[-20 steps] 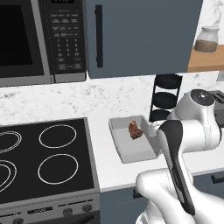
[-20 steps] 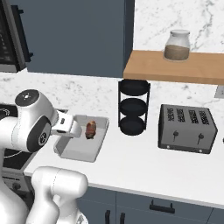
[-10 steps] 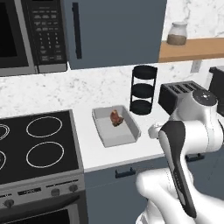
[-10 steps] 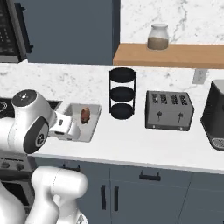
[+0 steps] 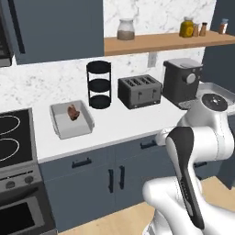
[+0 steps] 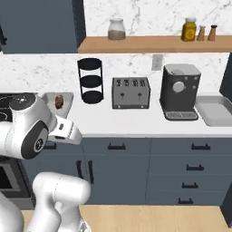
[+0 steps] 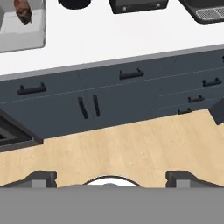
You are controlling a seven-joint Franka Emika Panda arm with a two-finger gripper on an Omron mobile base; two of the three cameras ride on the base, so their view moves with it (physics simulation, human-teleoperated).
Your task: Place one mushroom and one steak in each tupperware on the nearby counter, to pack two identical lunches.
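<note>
I see my jaws [image 7: 110, 177] wide apart and empty above the floor, facing the desk [image 7: 109, 41]; one tupperware [image 5: 71, 120] holds a steak [image 5: 73, 112].

We see our white Franka arm with dark joints [image 5: 193, 151] folded back over its base, elbow raised, its two-finger gripper [image 7: 110, 176] empty, the small dark fingertips [image 7: 41, 176] spread wide apart, one on each side of the hand.
</note>
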